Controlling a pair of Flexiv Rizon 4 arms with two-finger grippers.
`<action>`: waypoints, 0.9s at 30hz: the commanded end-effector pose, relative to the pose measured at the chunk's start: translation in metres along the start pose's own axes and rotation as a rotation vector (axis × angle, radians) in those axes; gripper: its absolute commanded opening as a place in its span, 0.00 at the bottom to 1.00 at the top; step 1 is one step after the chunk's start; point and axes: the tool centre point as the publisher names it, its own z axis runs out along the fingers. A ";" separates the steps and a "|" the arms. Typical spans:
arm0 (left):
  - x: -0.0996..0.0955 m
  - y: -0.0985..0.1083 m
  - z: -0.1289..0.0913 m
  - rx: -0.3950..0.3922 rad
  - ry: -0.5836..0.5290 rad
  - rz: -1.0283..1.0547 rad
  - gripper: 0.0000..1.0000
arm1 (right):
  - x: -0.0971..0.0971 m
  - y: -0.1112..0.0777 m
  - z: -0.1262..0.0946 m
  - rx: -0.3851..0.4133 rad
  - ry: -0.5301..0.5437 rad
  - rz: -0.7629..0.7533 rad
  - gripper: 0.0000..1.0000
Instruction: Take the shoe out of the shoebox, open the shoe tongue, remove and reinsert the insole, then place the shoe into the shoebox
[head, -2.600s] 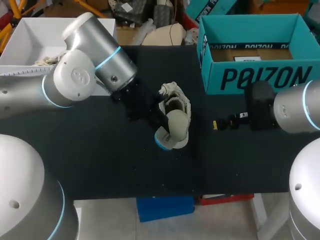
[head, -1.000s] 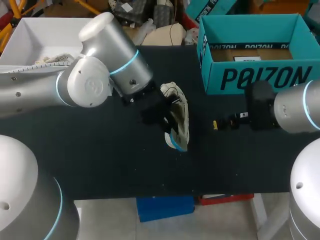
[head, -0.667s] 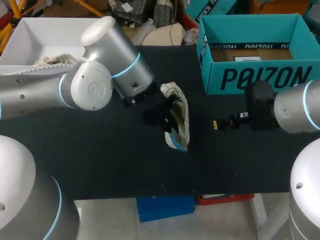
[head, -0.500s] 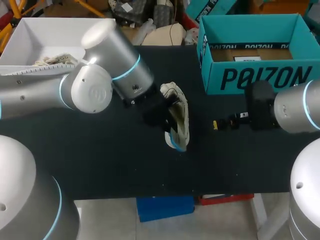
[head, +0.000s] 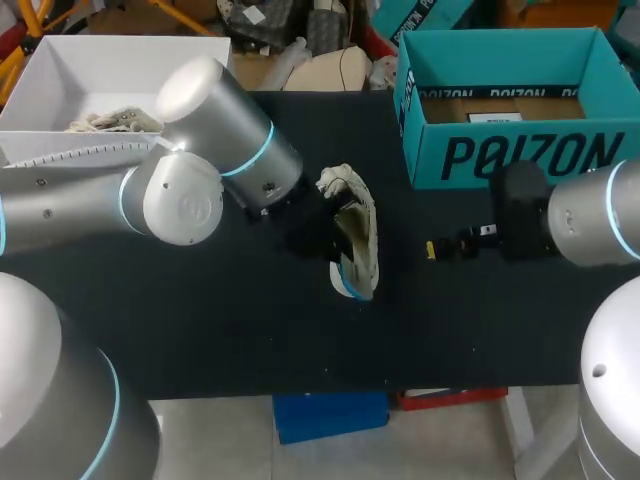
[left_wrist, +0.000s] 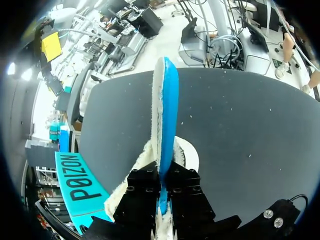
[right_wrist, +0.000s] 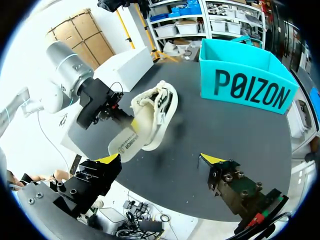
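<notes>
A cream shoe (head: 358, 225) stands upright mid-table, laces toward the back. Its insole (head: 346, 284), white on top and blue underneath, sticks out of the shoe toward the table's front. My left gripper (head: 318, 236) is at the shoe's left side, shut on the insole. In the left wrist view the insole (left_wrist: 165, 115) stands edge-on between the black fingers of the left gripper (left_wrist: 161, 176), with the cream shoe (left_wrist: 131, 172) around it. My right gripper (head: 434, 250) hangs open to the shoe's right, a gap away; the right wrist view shows the right gripper (right_wrist: 160, 160) empty, facing the shoe (right_wrist: 156, 112).
The teal shoebox (head: 500, 155) stands open at the back right, also seen as the shoebox (right_wrist: 245, 86) beyond the shoe. A white box (head: 55, 75) with a cream item inside sits at the back left.
Since the earliest frame my left arm moved right onto the shoe, which stayed upright. Over the last second the left arm shifted only slightly; the right arm stayed still.
</notes>
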 end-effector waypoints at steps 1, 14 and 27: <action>-0.001 0.008 0.008 -0.017 -0.019 -0.003 0.00 | 0.000 0.000 -0.001 0.001 0.001 0.000 1.00; -0.004 0.017 -0.001 -0.029 -0.068 -0.045 0.36 | 0.000 0.000 -0.001 0.001 0.001 0.000 1.00; -0.004 -0.027 -0.023 0.056 -0.079 -0.025 0.17 | 0.000 0.000 -0.001 0.001 0.001 0.000 1.00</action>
